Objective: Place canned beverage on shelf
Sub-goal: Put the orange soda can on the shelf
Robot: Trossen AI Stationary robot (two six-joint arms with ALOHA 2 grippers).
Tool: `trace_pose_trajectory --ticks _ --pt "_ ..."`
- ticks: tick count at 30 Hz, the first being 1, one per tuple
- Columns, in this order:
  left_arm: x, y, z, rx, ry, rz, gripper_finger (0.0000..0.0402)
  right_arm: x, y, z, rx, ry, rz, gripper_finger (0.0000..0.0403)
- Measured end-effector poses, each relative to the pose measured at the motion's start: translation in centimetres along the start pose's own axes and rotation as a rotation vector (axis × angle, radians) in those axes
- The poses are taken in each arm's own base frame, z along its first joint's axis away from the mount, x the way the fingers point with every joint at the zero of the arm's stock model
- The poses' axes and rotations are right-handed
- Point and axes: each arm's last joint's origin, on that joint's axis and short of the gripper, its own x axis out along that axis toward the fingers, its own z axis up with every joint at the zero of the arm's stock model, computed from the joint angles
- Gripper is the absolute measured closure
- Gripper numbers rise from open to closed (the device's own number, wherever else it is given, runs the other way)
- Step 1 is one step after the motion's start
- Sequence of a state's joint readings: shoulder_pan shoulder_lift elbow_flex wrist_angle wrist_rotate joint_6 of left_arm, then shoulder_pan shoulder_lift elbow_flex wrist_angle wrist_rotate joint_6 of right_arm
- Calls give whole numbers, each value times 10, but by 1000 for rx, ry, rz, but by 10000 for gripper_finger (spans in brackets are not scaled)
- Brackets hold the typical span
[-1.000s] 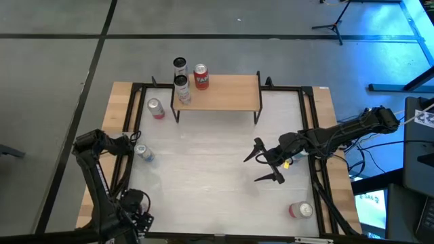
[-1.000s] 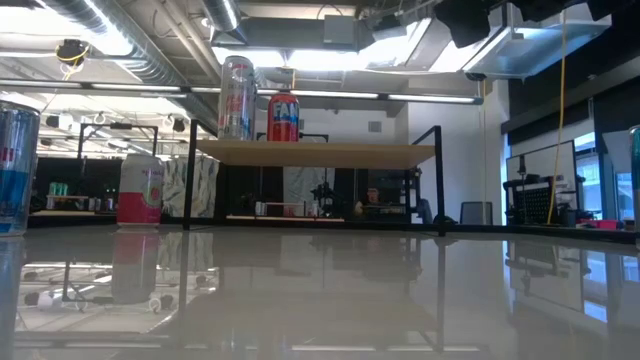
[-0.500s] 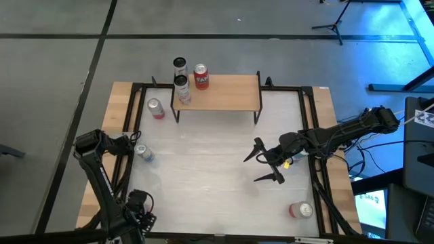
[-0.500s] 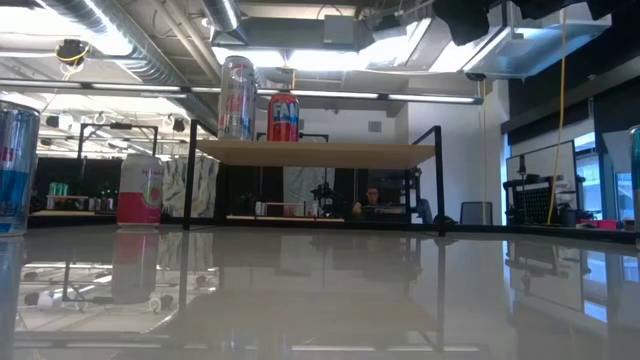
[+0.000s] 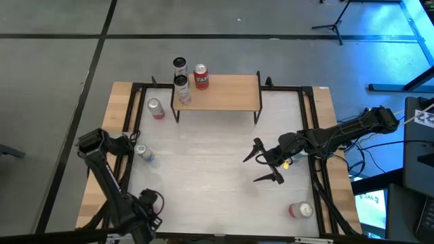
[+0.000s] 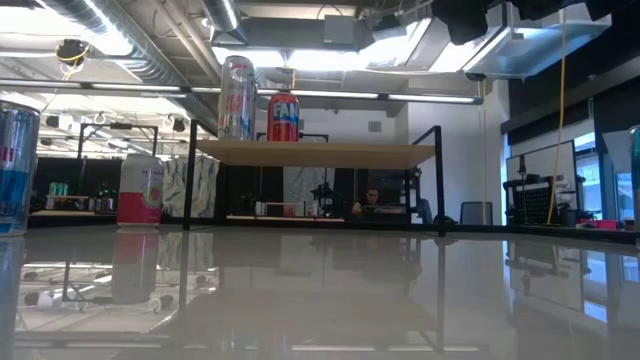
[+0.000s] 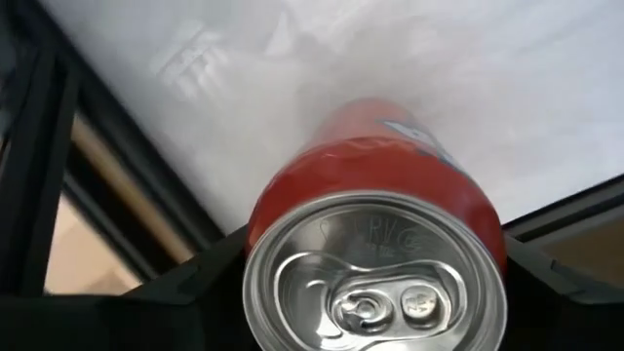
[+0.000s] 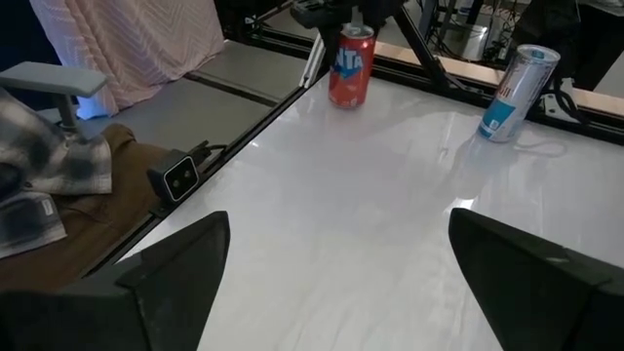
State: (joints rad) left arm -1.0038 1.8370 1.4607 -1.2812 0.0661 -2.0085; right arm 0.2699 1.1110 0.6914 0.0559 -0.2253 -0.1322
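The left end effector (image 7: pixel 375 292) is being held straight over a red can (image 7: pixel 375 185) at the near left corner of the worktop (image 5: pixel 217 183). Its dark fingers (image 7: pixel 190 288) are being pressed against opposite sides of the can's body, so the can is being pinched upright, lid toward the wrist, probably so it can be lifted without tipping. The shelf (image 5: pixel 227 95) is standing well apart at the far edge, and its left end is already being occupied by two silver cans (image 5: pixel 181 89) and another red can (image 5: pixel 201 76), leaving the right part of the board free, seemingly for this can. A blue-and-silver can (image 5: pixel 142 153) is being left near the left rail. The right end effector (image 5: pixel 266 163) is being kept spread wide and empty over the worktop's right half, apparently waiting clear of the path.
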Motion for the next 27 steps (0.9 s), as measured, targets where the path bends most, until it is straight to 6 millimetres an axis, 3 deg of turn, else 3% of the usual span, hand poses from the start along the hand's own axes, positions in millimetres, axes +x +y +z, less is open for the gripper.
trace_pose_trajectory --ticks 5,12,20,27 --pt "-21 -11 26 78 -47 -17 127 0 0 -1 1 6 1 22" --pt "-74 -20 76 219 -184 -46 127 0 0 -3 3 33 4 22" --pt "-134 -24 150 451 -342 -161 127 0 -1 -4 -28 47 -21 22" --pt "-169 -8 221 607 -448 -170 125 -1 -2 -7 -62 89 -92 22"
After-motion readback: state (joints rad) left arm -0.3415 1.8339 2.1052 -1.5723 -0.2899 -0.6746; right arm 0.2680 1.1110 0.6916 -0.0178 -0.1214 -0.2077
